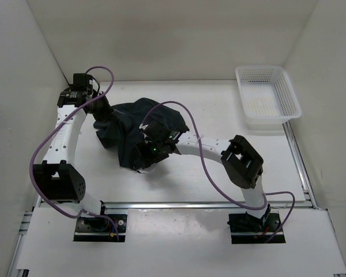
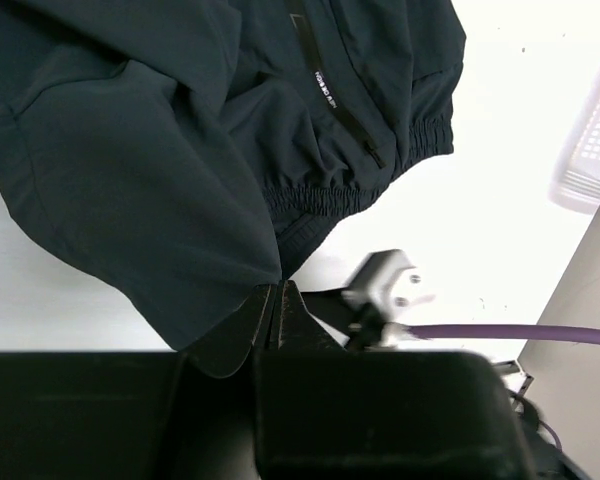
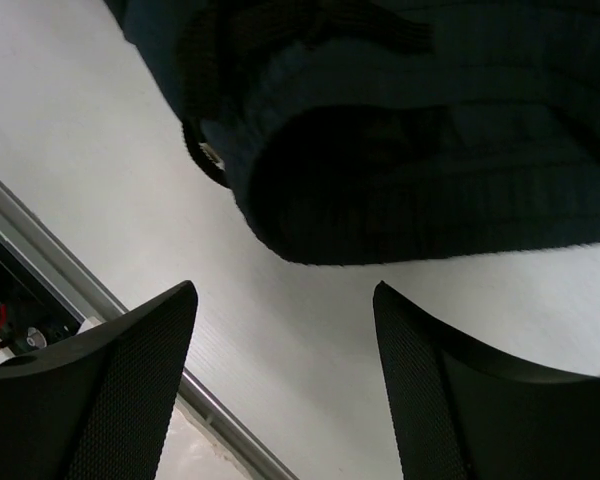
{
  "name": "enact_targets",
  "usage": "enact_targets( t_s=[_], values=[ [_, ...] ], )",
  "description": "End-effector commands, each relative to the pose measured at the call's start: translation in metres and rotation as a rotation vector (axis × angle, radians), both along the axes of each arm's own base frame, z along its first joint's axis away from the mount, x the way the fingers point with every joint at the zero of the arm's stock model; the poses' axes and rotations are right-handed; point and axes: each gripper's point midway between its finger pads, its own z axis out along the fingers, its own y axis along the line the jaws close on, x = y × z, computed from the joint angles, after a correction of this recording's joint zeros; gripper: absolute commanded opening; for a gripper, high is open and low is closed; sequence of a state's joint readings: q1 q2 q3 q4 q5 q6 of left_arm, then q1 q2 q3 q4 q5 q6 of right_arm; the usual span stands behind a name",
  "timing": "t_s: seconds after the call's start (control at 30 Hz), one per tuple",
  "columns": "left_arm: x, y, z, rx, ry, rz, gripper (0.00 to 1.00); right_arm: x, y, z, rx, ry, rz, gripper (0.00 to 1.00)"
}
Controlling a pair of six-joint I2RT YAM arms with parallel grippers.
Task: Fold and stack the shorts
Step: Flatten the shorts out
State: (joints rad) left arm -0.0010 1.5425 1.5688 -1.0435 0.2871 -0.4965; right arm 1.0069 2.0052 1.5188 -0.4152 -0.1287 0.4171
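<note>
while the dark navy soft cloth shorts (image 1: 144, 118) lie bunched mid white table (image 1: 219, 179), the black left gripper (image 2: 277, 292) looks clamped on a leg hem; black right gripper (image 3: 285, 300) fingers apart beside the waistband; step is spreading flat; next, right must close on the waistband

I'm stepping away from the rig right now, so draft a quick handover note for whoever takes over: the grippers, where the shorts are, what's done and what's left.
Left gripper: jaws shut on an edge of the shorts, at the heap's left side.
Right gripper: jaws open and holding nothing, low over the table, just short of the cloth.
Shorts: one rumpled heap mid-table, not laid flat.
White basket: far right corner, apart from the shorts.
Done: no fold visible yet.
Left: spread the shorts flat, fold them, stack them.
</note>
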Motion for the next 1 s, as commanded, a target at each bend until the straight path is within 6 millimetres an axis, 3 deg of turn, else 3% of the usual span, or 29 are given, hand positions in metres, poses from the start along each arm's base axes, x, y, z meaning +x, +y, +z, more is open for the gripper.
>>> enact_targets(
  t_s=[0.0, 0.07, 0.17, 0.2, 0.23, 0.3, 0.33, 0.37, 0.4, 0.43, 0.47, 0.5, 0.53, 0.57, 0.6, 0.67, 0.7, 0.73, 0.77, 0.83, 0.87, 0.9, 0.97],
  values=[
    [-0.009, 0.005, 0.022, 0.018, -0.064, 0.004, 0.1, 0.003, 0.024, 0.002, 0.038, -0.024, 0.04, 0.74],
    [-0.008, 0.008, 0.022, 0.018, -0.064, 0.013, 0.1, -0.002, 0.031, -0.002, 0.042, -0.012, 0.059, 0.72],
    [-0.013, 0.008, 0.021, 0.018, -0.056, 0.013, 0.1, -0.002, 0.039, -0.005, 0.052, 0.005, 0.074, 0.59],
    [-0.013, 0.008, 0.021, 0.018, -0.056, 0.013, 0.1, 0.001, 0.044, -0.003, 0.061, -0.001, 0.074, 0.51],
    [-0.014, 0.008, 0.024, 0.023, -0.067, 0.006, 0.1, 0.002, 0.047, 0.002, 0.072, -0.007, 0.074, 0.25],
    [-0.015, 0.012, 0.023, 0.023, -0.058, 0.017, 0.1, 0.009, 0.041, 0.008, 0.031, -0.039, 0.063, 0.02],
    [-0.016, 0.012, 0.026, 0.029, -0.061, 0.01, 0.1, 0.016, 0.034, 0.017, 0.025, -0.062, 0.053, 0.0],
    [-0.015, 0.016, 0.029, 0.029, -0.07, 0.019, 0.1, 0.023, 0.028, 0.046, 0.066, -0.099, 0.031, 0.0],
    [-0.016, 0.022, 0.037, 0.037, -0.089, 0.026, 0.1, 0.041, 0.013, 0.06, 0.071, -0.136, -0.014, 0.0],
    [-0.014, 0.025, 0.042, 0.039, -0.103, 0.037, 0.1, 0.046, 0.0, 0.068, 0.077, -0.142, -0.037, 0.0],
    [-0.017, 0.029, 0.045, 0.044, -0.098, 0.039, 0.1, 0.056, -0.015, 0.105, 0.127, -0.209, -0.058, 0.0],
    [-0.014, 0.036, 0.058, 0.047, -0.129, 0.061, 0.1, 0.077, -0.036, 0.123, 0.146, -0.24, -0.111, 0.0],
    [-0.014, 0.04, 0.065, 0.056, -0.144, 0.063, 0.1, 0.083, -0.053, 0.135, 0.151, -0.257, -0.137, 0.0],
    [-0.017, 0.038, 0.07, 0.048, -0.147, 0.057, 0.1, 0.088, -0.07, 0.169, 0.194, -0.318, -0.153, 0.0],
    [-0.015, 0.041, 0.076, 0.042, -0.164, 0.064, 0.1, 0.1, -0.097, 0.176, 0.177, -0.328, -0.201, 0.0],
    [-0.019, 0.038, 0.082, 0.03, -0.177, 0.043, 0.1, 0.096, -0.132, 0.196, 0.167, -0.371, -0.251, 0.0],
    [-0.027, 0.035, 0.083, 0.024, -0.184, 0.037, 0.1, 0.095, -0.151, 0.195, 0.134, -0.386, -0.274, 0.0],
    [-0.035, 0.035, 0.067, 0.026, -0.152, 0.03, 0.1, 0.092, -0.163, 0.194, 0.112, -0.408, -0.304, 0.0],
    [-0.043, 0.034, 0.058, 0.023, -0.129, 0.03, 0.1, 0.077, -0.184, 0.186, 0.086, -0.405, -0.323, 0.0],
    [-0.06, 0.032, 0.046, 0.023, -0.13, 0.03, 0.1, 0.062, -0.202, 0.174, 0.065, -0.399, -0.347, 0.0],
    [-0.071, 0.033, 0.018, 0.032, -0.07, 0.03, 0.1, 0.05, -0.21, 0.176, 0.083, -0.403, -0.36, 0.0],
    [-0.077, 0.032, 0.008, 0.031, -0.054, 0.03, 0.1, 0.035, -0.213, 0.151, 0.075, -0.329, -0.336, 0.0],
    [-0.088, 0.031, -0.017, 0.025, -0.002, 0.029, 0.1, 0.016, -0.2, 0.138, 0.148, -0.241, -0.316, 0.0]
  ],
)
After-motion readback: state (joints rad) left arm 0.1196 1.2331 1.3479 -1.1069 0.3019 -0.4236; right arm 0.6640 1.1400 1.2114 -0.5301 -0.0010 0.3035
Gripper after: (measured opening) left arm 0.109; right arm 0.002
